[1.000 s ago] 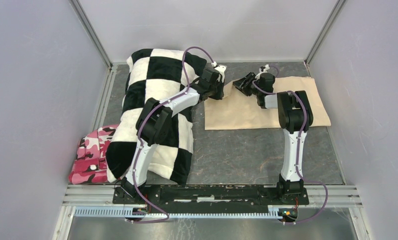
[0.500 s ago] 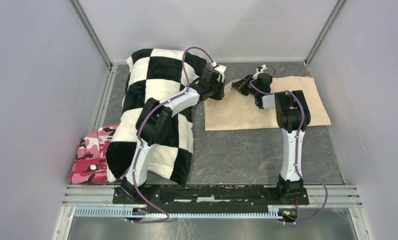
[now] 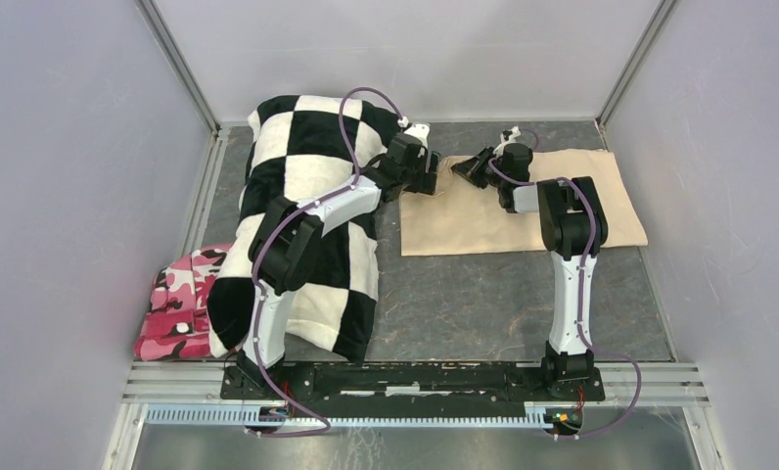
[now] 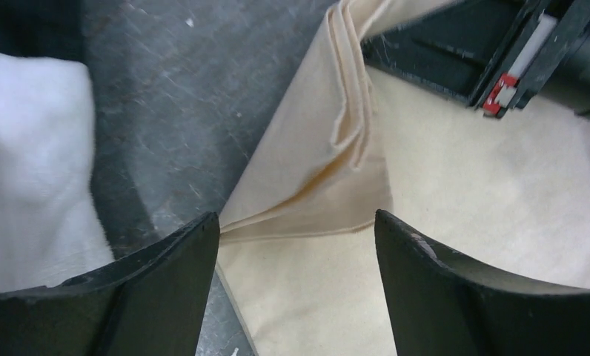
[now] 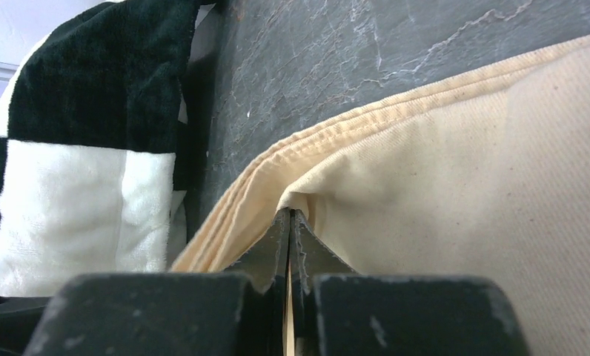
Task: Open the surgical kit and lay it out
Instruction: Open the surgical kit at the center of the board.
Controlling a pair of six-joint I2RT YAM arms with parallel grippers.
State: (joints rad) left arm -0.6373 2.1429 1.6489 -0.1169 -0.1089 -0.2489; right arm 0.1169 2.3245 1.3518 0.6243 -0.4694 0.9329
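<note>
The surgical kit shows as a folded beige cloth wrap lying flat at the back right of the table. My right gripper is at the wrap's far left corner, shut on a pinched fold of the cloth, as the right wrist view shows. My left gripper hovers just left of it, jaws open over the wrap's layered left edge with nothing between its fingers. The right gripper's black body appears at the top right of the left wrist view.
A black-and-white checkered pillow lies under my left arm, close to the wrap's left edge. A pink camouflage cloth sits at the left, by the pillow's near end. Grey walls enclose the dark slate table.
My left gripper has opened, let go of the cloth edge and drawn back slightly left. My right gripper has closed on a fold at the wrap's corner.
</note>
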